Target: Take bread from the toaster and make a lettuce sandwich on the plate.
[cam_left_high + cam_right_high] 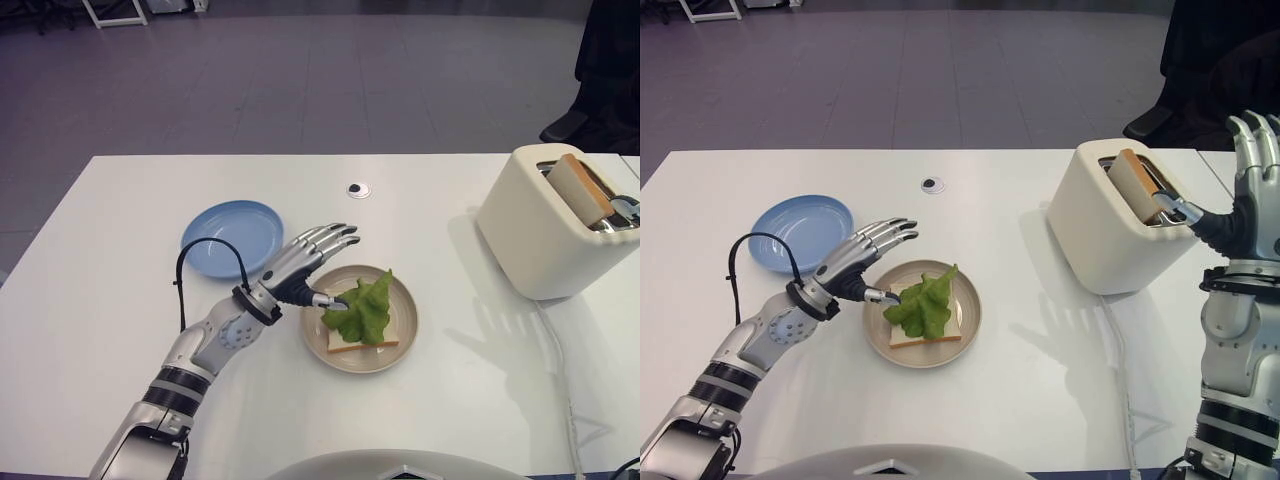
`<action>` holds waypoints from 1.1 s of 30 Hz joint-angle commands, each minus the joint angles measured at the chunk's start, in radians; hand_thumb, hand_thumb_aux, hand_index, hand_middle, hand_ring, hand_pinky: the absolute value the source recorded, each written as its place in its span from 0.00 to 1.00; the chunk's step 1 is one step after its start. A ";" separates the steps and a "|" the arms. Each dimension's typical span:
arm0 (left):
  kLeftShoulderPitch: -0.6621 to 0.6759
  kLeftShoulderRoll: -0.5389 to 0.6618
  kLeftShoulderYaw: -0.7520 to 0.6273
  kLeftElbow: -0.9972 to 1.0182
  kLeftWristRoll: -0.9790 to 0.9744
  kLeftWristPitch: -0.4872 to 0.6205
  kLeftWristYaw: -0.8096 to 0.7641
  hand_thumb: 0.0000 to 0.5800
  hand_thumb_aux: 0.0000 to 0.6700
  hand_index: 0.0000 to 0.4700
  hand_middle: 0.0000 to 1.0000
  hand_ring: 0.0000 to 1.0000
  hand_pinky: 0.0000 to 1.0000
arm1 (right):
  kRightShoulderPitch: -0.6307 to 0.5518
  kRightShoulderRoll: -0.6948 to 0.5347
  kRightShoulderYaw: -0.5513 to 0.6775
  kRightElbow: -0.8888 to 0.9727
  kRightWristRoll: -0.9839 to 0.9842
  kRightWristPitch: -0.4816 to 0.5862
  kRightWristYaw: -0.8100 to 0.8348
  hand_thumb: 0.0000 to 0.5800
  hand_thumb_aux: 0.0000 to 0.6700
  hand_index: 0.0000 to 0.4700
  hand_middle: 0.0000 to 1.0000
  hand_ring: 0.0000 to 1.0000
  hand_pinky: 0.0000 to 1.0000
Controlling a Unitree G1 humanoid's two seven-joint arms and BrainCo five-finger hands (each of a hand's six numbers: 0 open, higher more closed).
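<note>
My left hand (855, 262) hovers, fingers spread, just left of the plate (970, 300); my right hand (1252, 205), also spread, is far right of it.

We are looking forward and down from head height, close over the near edge of the table (120, 250); both eyes are sharing the tan plate (408, 320) and toaster (1090, 235).

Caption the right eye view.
Left hand beside green lettuce on bread, round beige plate; right hand at toast in cream toaster.
</note>
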 commanded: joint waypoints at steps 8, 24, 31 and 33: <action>0.042 -0.029 0.068 -0.018 -0.003 -0.005 0.043 0.00 0.00 0.00 0.00 0.00 0.00 | -0.062 -0.096 0.167 0.204 0.040 0.027 0.018 0.89 0.67 0.67 0.00 0.00 0.00; 0.045 -0.059 0.096 0.026 -0.018 -0.002 0.083 0.00 0.00 0.00 0.00 0.00 0.00 | -0.090 -0.044 0.139 -0.173 0.091 -0.078 -0.200 1.00 1.00 1.00 1.00 1.00 1.00; 0.057 -0.073 0.170 0.030 -0.052 -0.113 0.192 0.00 0.00 0.00 0.00 0.00 0.00 | -0.128 0.072 0.276 -0.356 0.433 -0.148 0.018 1.00 1.00 1.00 1.00 1.00 1.00; 0.061 -0.074 0.186 0.019 -0.055 -0.150 0.210 0.00 0.00 0.00 0.00 0.00 0.00 | -0.128 0.120 0.368 -0.316 0.577 -0.143 0.147 1.00 1.00 1.00 1.00 1.00 1.00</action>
